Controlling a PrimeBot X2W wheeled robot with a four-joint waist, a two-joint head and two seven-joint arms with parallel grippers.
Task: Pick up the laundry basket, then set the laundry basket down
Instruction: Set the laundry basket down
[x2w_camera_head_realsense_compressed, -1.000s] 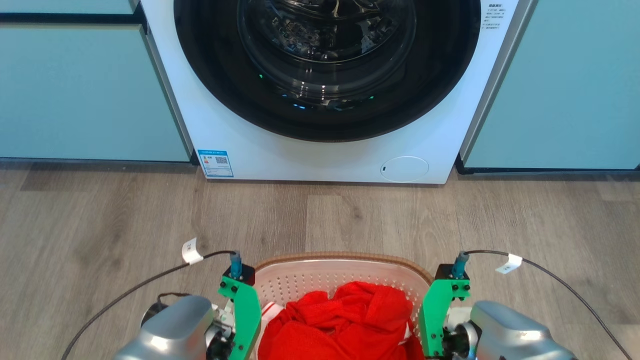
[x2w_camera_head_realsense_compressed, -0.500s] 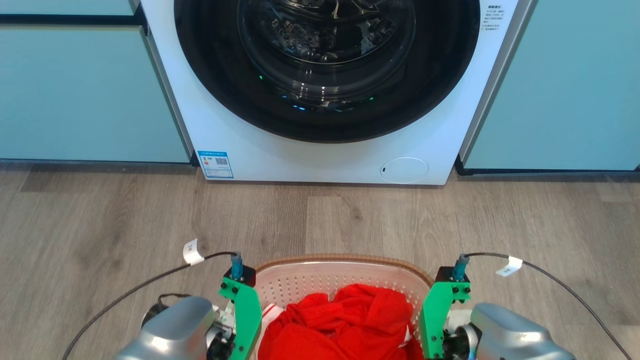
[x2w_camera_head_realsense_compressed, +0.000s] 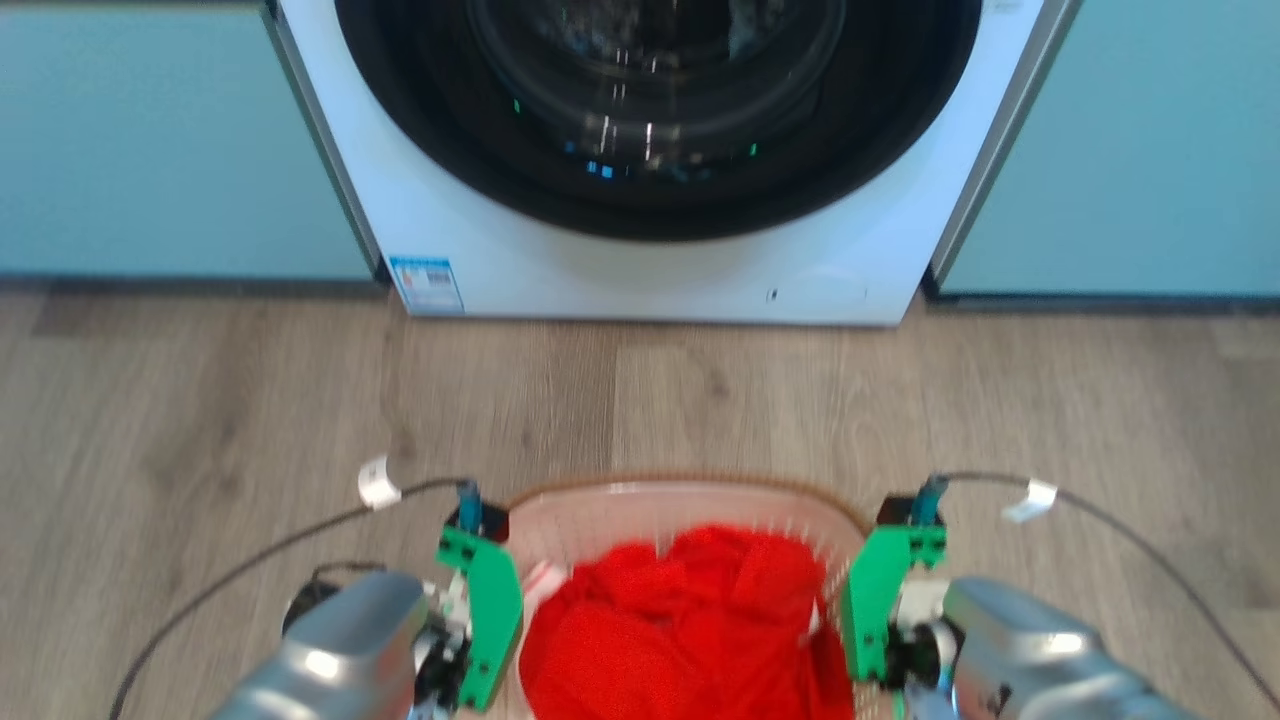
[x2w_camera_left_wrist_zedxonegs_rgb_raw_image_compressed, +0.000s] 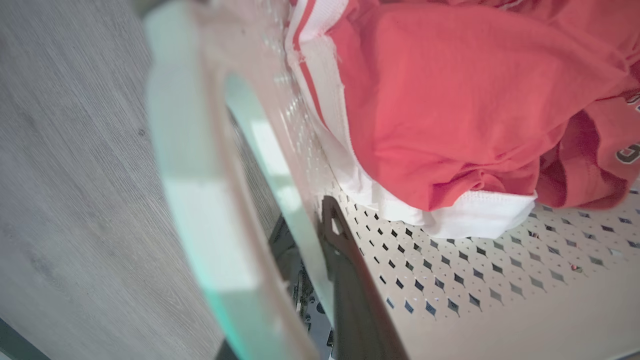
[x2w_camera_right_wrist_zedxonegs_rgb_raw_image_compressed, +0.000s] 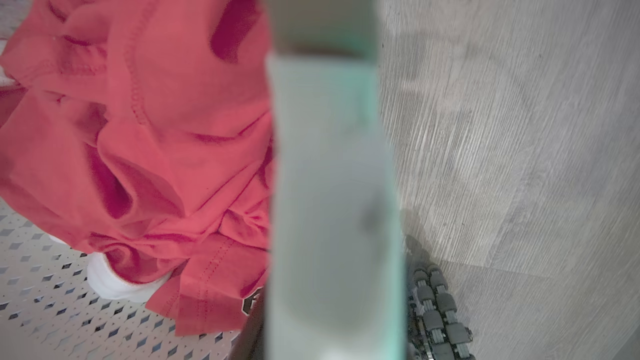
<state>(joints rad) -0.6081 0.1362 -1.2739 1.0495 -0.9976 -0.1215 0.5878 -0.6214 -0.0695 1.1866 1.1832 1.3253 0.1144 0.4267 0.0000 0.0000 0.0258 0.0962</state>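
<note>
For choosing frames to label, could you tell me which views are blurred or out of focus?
Head view: motion-smeared throughout, glare streaking the washing machine door. Left wrist view: near laundry basket handle soft, red garment sharp. Right wrist view: handle soft, floor crisp.

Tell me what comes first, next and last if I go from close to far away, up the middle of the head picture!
red clothes → far wall of the laundry basket → wooden floor → washing machine
</note>
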